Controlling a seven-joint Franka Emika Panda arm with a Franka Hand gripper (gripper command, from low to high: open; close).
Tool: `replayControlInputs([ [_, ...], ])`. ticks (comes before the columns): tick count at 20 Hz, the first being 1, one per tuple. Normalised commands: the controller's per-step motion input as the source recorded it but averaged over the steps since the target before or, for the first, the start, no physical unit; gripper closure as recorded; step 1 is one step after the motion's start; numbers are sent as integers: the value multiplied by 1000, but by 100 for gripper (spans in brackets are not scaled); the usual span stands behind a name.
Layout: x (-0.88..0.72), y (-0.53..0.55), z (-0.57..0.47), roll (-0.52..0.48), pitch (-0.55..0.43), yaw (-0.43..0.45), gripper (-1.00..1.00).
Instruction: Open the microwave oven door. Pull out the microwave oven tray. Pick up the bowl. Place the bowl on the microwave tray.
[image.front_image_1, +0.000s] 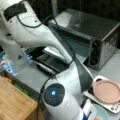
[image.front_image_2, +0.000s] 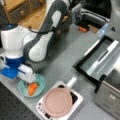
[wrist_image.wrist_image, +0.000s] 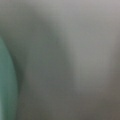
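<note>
The microwave oven (image.front_image_1: 100, 30) stands at a front view's top right, and its door (image.front_image_2: 86, 60) lies folded down flat. A thin dark tray with a pale front edge (image.front_image_2: 103, 56) juts out over the door. The teal bowl (image.front_image_2: 37, 86) sits on the grey table at a front view's bottom left, also seen as the bowl (image.front_image_1: 102, 113), with something orange inside. My white and blue gripper (image.front_image_2: 28, 80) hangs at the bowl's near rim, fingers reaching down into it. In the wrist view only a teal bowl edge (wrist_image.wrist_image: 6, 82) shows against grey table; no fingers show.
A pink plate (image.front_image_2: 57, 102) rests on a white rectangular tray (image.front_image_2: 77, 98) right beside the bowl, between it and the oven. My own arm (image.front_image_1: 55, 42) blocks much of a front view. A wooden cabinet (image.front_image_1: 15, 102) stands at the table's edge.
</note>
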Motion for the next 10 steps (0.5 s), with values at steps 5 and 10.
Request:
replayControlInputs([
  [5,-88,97,-123,107,-126,-146,100],
  [10,-68,113,-118,105,-139,-167,100],
])
